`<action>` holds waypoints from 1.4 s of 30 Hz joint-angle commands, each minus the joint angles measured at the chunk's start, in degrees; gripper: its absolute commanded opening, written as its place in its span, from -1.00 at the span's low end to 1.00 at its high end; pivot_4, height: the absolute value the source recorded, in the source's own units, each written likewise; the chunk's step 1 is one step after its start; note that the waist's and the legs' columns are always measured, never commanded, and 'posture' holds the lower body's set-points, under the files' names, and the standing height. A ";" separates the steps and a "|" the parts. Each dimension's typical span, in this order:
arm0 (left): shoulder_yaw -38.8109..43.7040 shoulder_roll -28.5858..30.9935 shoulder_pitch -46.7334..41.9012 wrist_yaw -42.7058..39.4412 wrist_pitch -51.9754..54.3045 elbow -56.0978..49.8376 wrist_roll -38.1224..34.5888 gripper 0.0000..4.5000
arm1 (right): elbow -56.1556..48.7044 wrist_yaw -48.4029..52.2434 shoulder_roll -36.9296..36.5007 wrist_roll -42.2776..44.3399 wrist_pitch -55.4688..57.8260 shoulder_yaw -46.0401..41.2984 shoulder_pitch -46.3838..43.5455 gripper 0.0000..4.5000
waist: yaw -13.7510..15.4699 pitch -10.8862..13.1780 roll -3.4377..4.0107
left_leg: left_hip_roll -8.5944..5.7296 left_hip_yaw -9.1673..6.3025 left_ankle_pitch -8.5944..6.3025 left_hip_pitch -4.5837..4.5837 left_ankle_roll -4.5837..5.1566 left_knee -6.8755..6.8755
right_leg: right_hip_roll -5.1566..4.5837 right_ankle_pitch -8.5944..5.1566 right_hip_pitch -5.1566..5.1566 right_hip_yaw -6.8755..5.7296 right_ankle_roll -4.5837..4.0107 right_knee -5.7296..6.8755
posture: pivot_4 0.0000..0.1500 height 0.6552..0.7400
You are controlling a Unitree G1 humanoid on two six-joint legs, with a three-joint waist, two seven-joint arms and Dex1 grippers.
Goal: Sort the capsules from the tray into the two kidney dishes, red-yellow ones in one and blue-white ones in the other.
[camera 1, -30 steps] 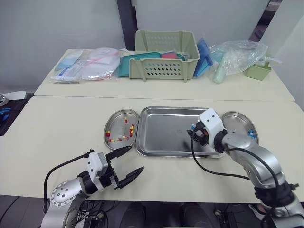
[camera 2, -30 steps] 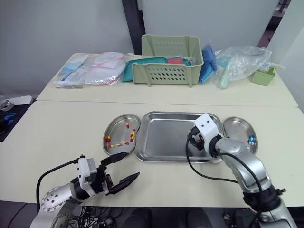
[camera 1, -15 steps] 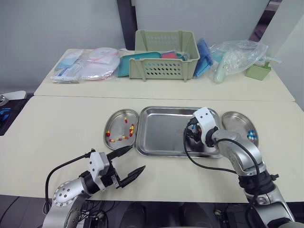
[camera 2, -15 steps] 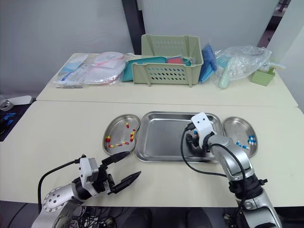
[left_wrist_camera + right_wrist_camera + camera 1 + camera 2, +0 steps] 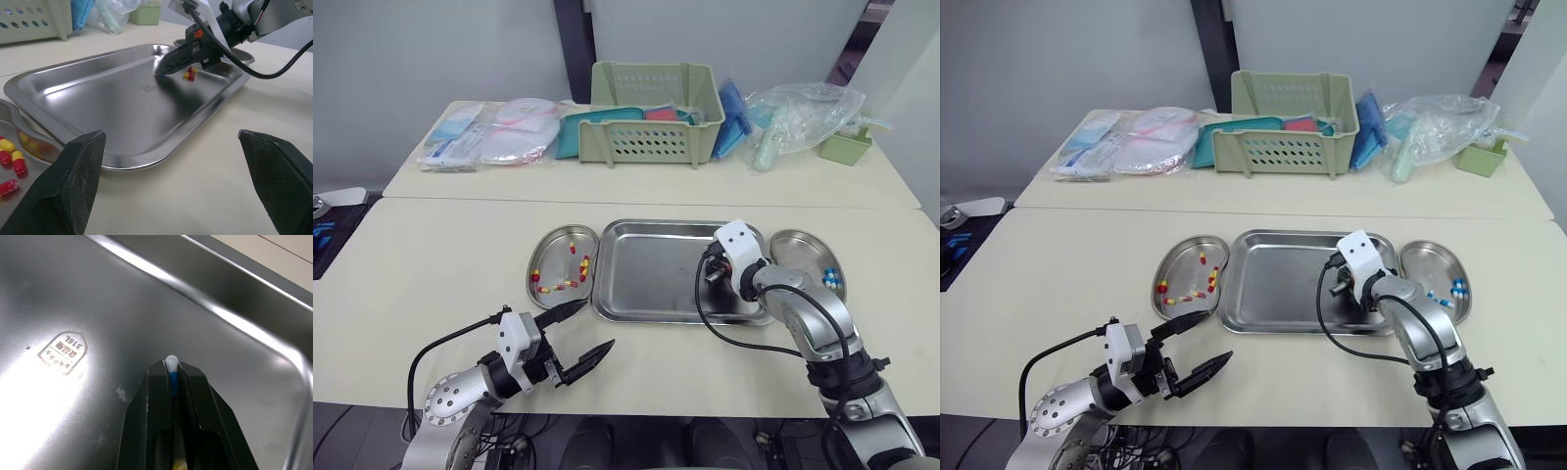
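while the right tool (image 5: 171, 371) pinches a smooth blue-white capsule (image 5: 171, 363) between its black fingers, its tips sit low over the polished steel tray (image 5: 641, 294), toward the tray's right edge, the forearm bent in from the right side of the table (image 5: 440, 264). two red-yellow capsules (image 5: 190, 73) lie just beside the tips. open shiny floor stretches across the tray's middle and left. curved steel kidney dishes touch the tray's short edges: the left dish (image 5: 546, 238) holds red-yellow capsules, the right dish (image 5: 791, 238) blue-white ones. the left tool (image 5: 595, 325) hovers spread wide by the table's near edge, apart from the tray.
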 commanded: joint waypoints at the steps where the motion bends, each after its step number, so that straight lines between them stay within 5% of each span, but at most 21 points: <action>1: -0.26 0.44 -0.34 0.50 0.31 -2.65 -0.20 1.00 | -2.75 2.15 -1.44 -0.20 -1.17 0.40 0.22 -0.99 | 0.00 0.00 0.00 | 0.00 0.00 0.00 0.00 0.00 0.00 | 0.00 0.00 0.00 0.00 0.00 0.00 | 1.00 0.98; 9: -0.64 0.99 -0.90 -0.73 0.26 -3.40 -0.77 1.00 | -11.79 7.76 -6.53 2.84 0.34 -3.25 0.98 -0.99 | 0.10 0.06 0.07 | 0.00 -0.01 0.00 -0.08 0.00 0.00 | 0.00 0.00 -0.05 0.00 0.00 -0.02 | 1.00 0.98; 14: -0.90 2.08 -1.26 -3.69 0.09 -4.30 -2.47 1.00 | -19.05 12.00 -13.50 7.31 2.13 -16.09 5.32 -0.99 | 0.41 0.12 0.07 | -0.02 -0.04 0.00 -0.21 0.00 0.01 | -0.02 0.00 -0.05 -0.06 0.00 -0.08 | 1.00 0.98; 23: -1.39 2.78 -2.03 -8.36 -0.32 -3.54 -4.76 1.00 | -17.97 16.42 -22.30 10.17 1.62 -29.95 16.21 -0.99 | 0.16 0.14 0.11 | -0.01 0.01 0.00 -0.21 0.00 0.00 | -0.01 0.00 -0.06 -0.03 0.00 -0.07 | 1.00 0.98; 34: -2.26 2.52 -4.26 -14.71 -1.30 -1.91 -6.01 1.00 | -14.17 15.62 -22.71 10.02 -0.04 -32.06 23.02 -0.99 | 0.13 0.17 0.15 | -0.01 0.04 0.00 -0.18 0.00 0.01 | 0.00 0.00 -0.04 -0.01 0.00 -0.06 | 1.00 0.98; 35: -2.28 2.42 -4.34 -14.71 -1.41 -1.86 -5.92 1.00 | -14.17 15.42 -22.48 10.10 -0.17 -32.37 23.00 -0.71 | 0.15 0.17 0.15 | -0.01 0.03 0.00 -0.18 0.00 0.01 | -0.01 0.00 -0.04 -0.01 0.00 -0.06 | 1.00 0.98; 42: -1.97 2.21 -4.27 -13.73 -0.97 -1.98 -5.90 1.00 | -13.75 15.72 -22.29 10.53 -1.57 -34.02 23.29 0.02 | 0.16 0.17 0.15 | -0.01 0.03 0.00 -0.19 0.00 0.01 | -0.01 0.00 -0.04 -0.01 0.00 -0.07 | 1.00 0.98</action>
